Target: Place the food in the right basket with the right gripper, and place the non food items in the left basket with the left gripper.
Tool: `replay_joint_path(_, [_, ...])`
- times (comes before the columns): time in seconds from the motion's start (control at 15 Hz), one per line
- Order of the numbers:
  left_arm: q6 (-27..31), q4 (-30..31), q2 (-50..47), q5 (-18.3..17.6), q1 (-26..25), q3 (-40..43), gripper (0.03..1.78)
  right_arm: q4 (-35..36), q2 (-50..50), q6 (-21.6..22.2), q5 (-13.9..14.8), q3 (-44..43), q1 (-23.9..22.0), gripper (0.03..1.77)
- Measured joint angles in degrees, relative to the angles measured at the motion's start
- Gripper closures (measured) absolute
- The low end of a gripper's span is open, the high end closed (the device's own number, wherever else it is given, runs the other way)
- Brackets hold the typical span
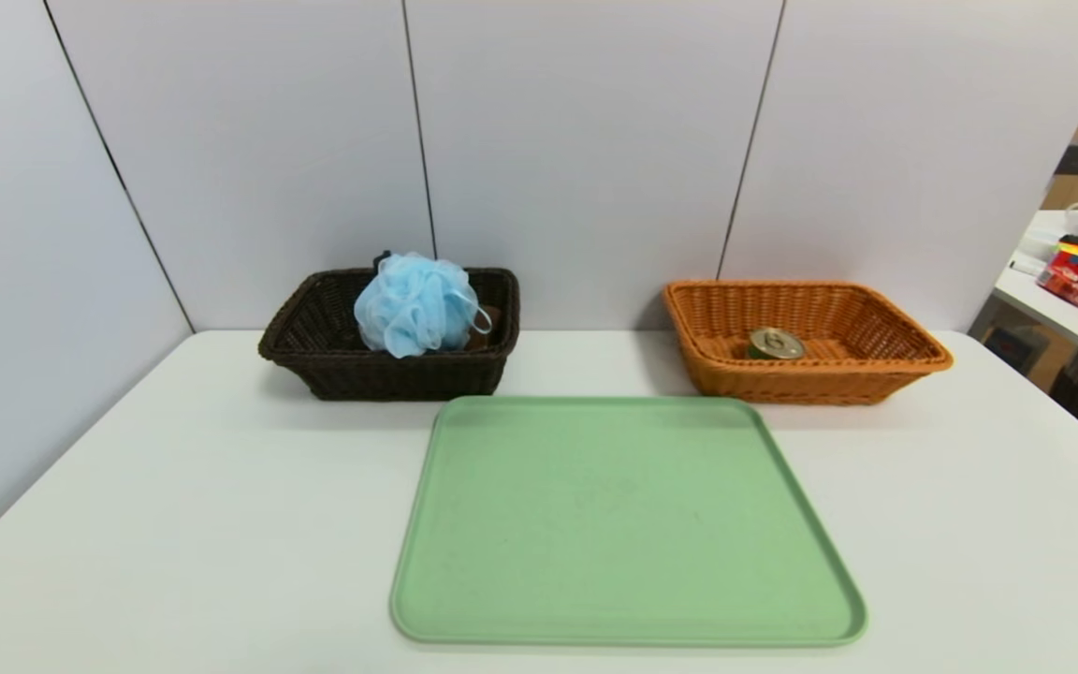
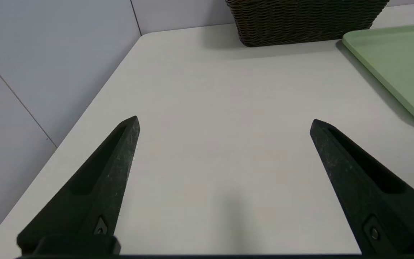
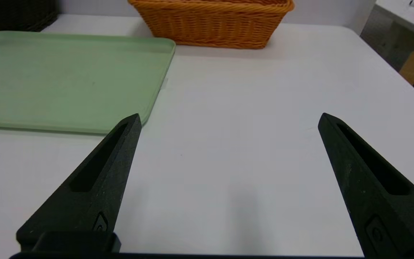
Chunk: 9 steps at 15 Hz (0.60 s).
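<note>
The can (image 1: 775,344) stands upright, lid up, in the orange basket (image 1: 885,360), the pouf (image 1: 417,303) in the dark basket (image 1: 314,360), on a white table (image 1: 969,524) behind a green tray (image 1: 628,524), both the left gripper (image 2: 225,122) and right gripper (image 3: 230,118) spread wide, holding nothing, low over the table.

Both grippers' jaws: black, tapered, slotted, screw-fastened.

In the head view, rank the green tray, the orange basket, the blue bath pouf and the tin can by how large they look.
1. Green tray, though it is nearest the camera.
2. Orange basket.
3. Blue bath pouf.
4. Tin can, inside the orange basket.
</note>
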<state>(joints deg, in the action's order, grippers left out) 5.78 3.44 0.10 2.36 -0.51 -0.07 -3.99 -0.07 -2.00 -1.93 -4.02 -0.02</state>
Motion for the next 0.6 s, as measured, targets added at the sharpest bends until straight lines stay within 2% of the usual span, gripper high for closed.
replay_joint_path(0.13, [0.3,-0.2,0.0,-0.4,0.0,0.0,0.12,1.2,0.0,0.1,0.0,1.1,0.0,0.11])
replay_joint_path(0.33, [0.3,-1.1,0.0,-1.7,0.0,0.0,0.12,3.7,0.0,-1.9,0.7,3.4,0.0,0.1])
replay_joint_path(0.6, [-0.5,-3.4,-0.1,-2.1,0.0,0.0,0.12,4.0,0.0,-1.6,0.6,4.0,0.0,0.1])
